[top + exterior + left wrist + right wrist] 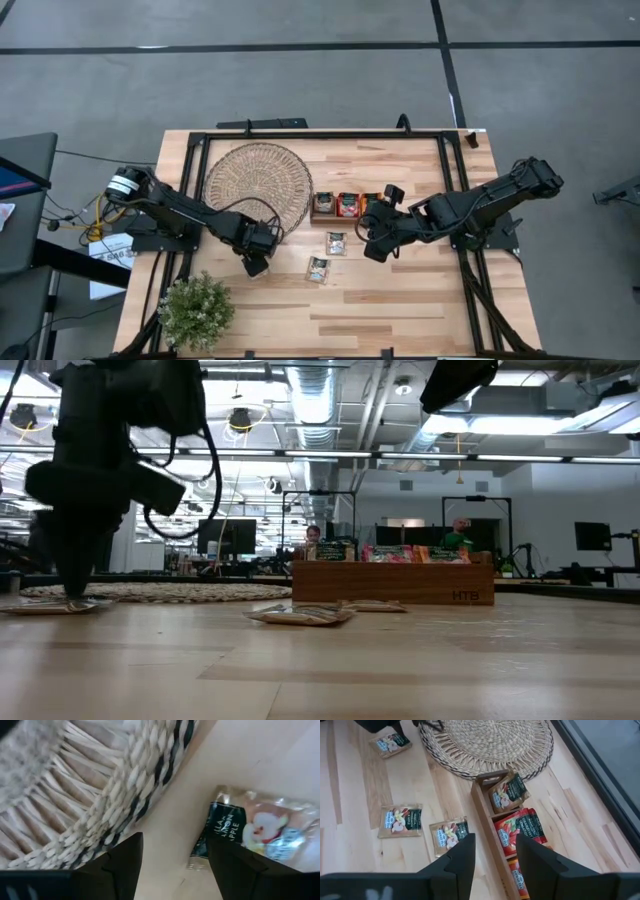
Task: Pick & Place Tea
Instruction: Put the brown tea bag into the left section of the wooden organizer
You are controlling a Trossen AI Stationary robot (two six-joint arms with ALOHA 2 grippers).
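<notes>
While your left end effector (256, 265) hangs low beside the round woven straw mat (258, 181), fingers (122, 865) spread wide and empty, a pale square paper tea sachet (255, 832) with a dark label lies flat on the wooden surface (400, 300) just ahead of them. Two more pale sachets (336, 243) (318, 269) lie apart mid-surface, with bare wood around them. Your right end effector (372, 240), fingers partly apart and holding nothing, hovers over the long brown wooden tray (485, 810), where red-orange sachets (520, 831) stand in compartments.
</notes>
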